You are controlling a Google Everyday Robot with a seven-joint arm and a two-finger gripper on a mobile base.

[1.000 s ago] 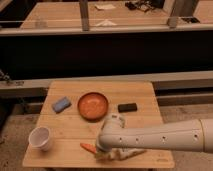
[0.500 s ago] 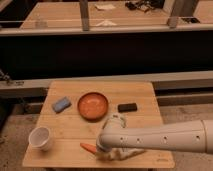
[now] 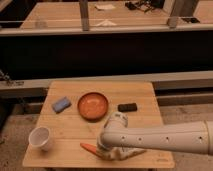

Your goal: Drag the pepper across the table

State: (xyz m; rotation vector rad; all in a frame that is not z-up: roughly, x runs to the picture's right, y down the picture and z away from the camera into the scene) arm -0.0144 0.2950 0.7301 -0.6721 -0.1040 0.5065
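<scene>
The pepper (image 3: 89, 147) lies near the table's (image 3: 145, 92) front edge, at 7 o'clock from the orange bowl (image 3: 93, 105). Our gripper (image 3: 107, 153) sits at the pepper's right end; we judge the drag not yet begun.

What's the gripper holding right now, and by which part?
Cannot be told. The gripper sits low at the table's front edge, over the right end of the pepper, but the arm hides any contact.
</scene>
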